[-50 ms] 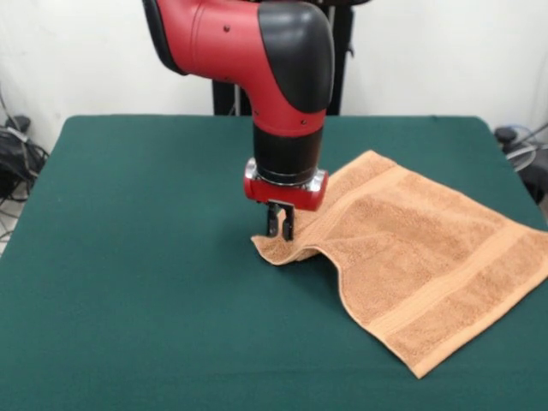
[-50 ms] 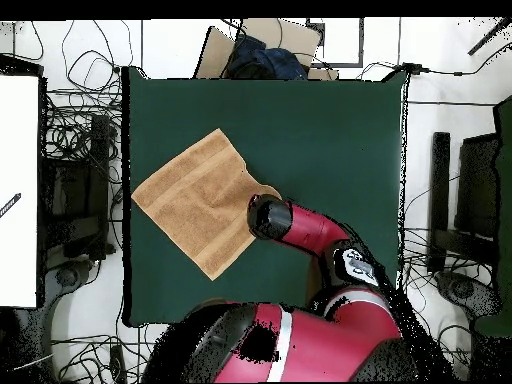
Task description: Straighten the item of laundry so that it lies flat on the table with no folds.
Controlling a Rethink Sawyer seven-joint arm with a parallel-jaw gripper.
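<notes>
Pinching one corner of the peach-orange hand towel (image 1: 411, 257), the pincer (image 1: 280, 229) stands clamped on the cloth just above the green bench (image 1: 128, 257) — that corner lifted and curled. The rest lies spread toward the bench's edge, one corner overhanging.

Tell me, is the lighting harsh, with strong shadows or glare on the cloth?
Front view: soft, even light, only a faint shadow under the towel's raised corner at the pincer, and a mild sheen on the red arm. Overhead view: flat light, no glare on the green table.
</notes>
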